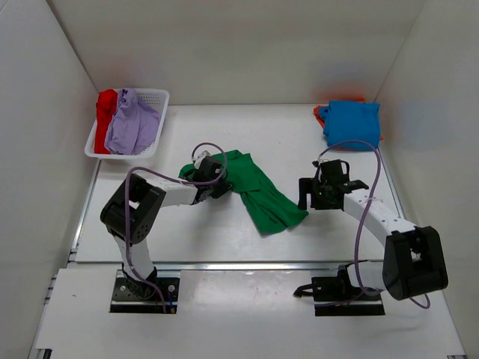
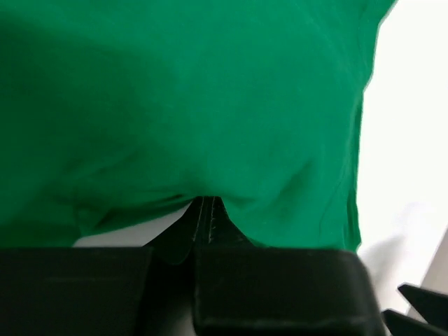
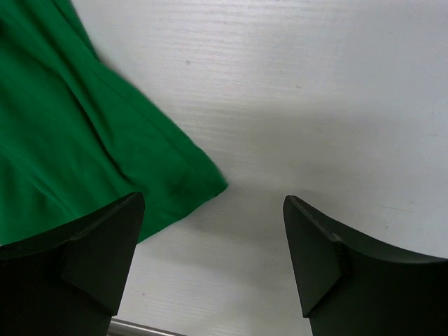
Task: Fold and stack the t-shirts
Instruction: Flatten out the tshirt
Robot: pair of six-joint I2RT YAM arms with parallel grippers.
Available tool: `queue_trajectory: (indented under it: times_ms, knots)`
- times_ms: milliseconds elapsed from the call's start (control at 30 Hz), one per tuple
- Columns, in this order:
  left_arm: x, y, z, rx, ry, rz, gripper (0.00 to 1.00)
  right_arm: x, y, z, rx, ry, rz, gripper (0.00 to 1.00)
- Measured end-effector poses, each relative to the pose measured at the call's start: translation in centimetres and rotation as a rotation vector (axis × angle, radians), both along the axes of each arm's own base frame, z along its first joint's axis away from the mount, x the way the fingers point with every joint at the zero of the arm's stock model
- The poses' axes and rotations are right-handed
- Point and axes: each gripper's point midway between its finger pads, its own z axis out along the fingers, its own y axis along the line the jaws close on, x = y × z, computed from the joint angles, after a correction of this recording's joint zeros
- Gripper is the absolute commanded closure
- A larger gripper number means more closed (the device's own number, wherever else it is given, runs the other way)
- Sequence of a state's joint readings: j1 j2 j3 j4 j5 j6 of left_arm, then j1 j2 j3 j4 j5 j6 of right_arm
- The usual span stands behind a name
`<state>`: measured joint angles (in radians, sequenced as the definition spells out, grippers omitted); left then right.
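A bright green t-shirt (image 1: 258,191) lies crumpled at the table's middle. My left gripper (image 1: 215,178) is shut on its left edge; in the left wrist view the closed fingertips (image 2: 204,210) pinch green cloth (image 2: 196,105). My right gripper (image 1: 308,191) is open and empty, just right of the shirt's lower corner (image 3: 203,183), its fingers (image 3: 105,238) wide apart. A folded blue shirt (image 1: 352,123) rests on a red one (image 1: 319,113) at the back right. A lavender shirt (image 1: 133,123) and a red shirt (image 1: 105,116) lie in the basket.
The white mesh basket (image 1: 159,97) stands at the back left. White walls enclose the table on three sides. The table's front edge (image 1: 224,263) runs just ahead of the arm bases.
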<state>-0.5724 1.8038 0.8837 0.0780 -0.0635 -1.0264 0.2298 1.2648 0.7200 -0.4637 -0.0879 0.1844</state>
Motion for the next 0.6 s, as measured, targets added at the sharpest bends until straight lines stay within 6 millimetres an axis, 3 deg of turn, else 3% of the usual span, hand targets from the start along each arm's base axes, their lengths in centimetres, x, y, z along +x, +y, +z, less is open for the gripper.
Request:
queue_trajectory:
  times_ms: [167, 233, 367, 433, 467, 600]
  knots:
    - [0.2, 0.3, 0.1, -0.006, -0.002, 0.014, 1.0, -0.8, -0.3, -2.3, -0.048, 0.1, -0.008, 0.24]
    - [-0.1, 0.7, 0.1, -0.004, 0.0, 0.018, 1.0, -1.2, -0.1, -3.2, -0.062, 0.136, -0.008, 0.3]
    - [-0.4, 2.0, 0.7, 0.009, 0.008, 0.032, 1.0, -1.1, 0.7, -3.9, -0.08, 0.159, 0.008, 0.57]
    - [-0.3, 2.5, 1.7, 0.006, -0.003, 0.039, 1.0, -0.9, 1.2, -3.9, -0.077, 0.153, 0.016, 0.91]
    - [-0.2, 2.7, 2.2, 0.003, -0.011, 0.041, 1.0, -0.9, 1.4, -3.9, -0.07, 0.152, 0.022, 1.0]
    - [0.3, 3.6, 5.9, -0.032, -0.072, 0.052, 1.0, -0.7, 1.9, -3.7, -0.042, 0.148, 0.019, 1.0]
